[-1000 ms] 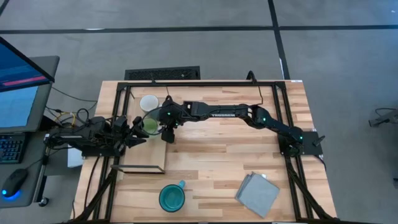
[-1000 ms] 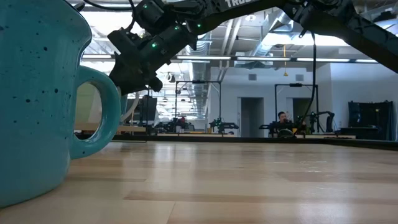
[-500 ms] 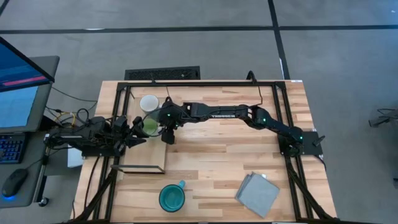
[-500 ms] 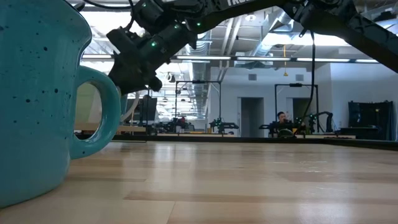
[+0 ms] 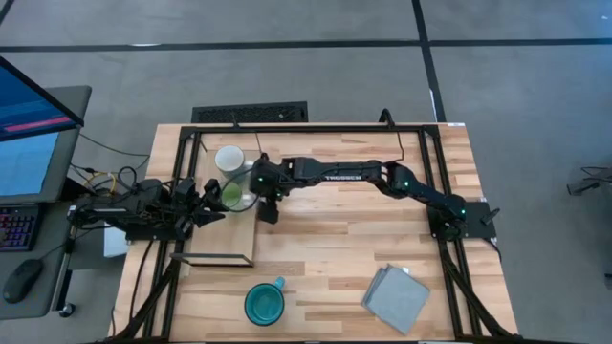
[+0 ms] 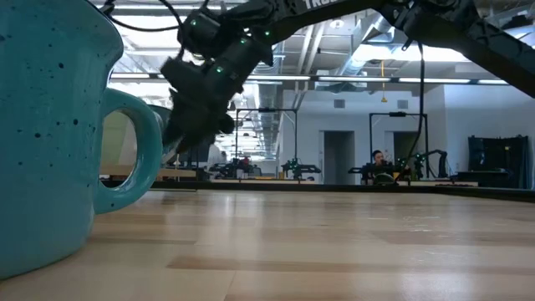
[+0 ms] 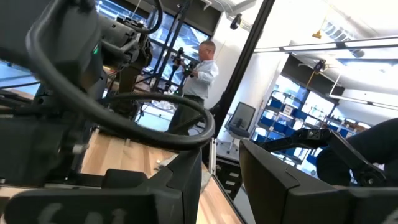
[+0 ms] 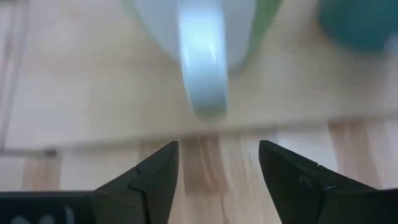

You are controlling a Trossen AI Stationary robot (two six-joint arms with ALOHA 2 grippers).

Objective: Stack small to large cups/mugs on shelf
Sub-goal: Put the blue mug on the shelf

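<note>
The light-green mug (image 5: 237,191) stands upright on its base on the shelf (image 5: 212,241), near the middle of the board's length. Its handle (image 8: 202,59) points at my right gripper (image 8: 217,152). That gripper (image 5: 268,210) is open and hangs just right of the mug, touching nothing. The white mug (image 5: 229,158) stands just beyond the green one, toward the far edge. The teal-blue mug (image 5: 264,304) sits on the tabletop near the near edge and fills the left of the low view (image 6: 58,125). My left gripper (image 5: 210,204) waits open at the shelf's left side.
A grey folded cloth (image 5: 397,298) lies near the table's near right corner. A black metal frame (image 5: 316,127) runs round the tabletop. Bare planks (image 5: 354,239) stretch between the shelf and the cloth. A person (image 7: 199,71) stands in the room beyond.
My right gripper has drawn back from the light-green mug, toward the table's right and a little toward its near edge, and has sunk lower in the low view. The mugs stand where they were.
</note>
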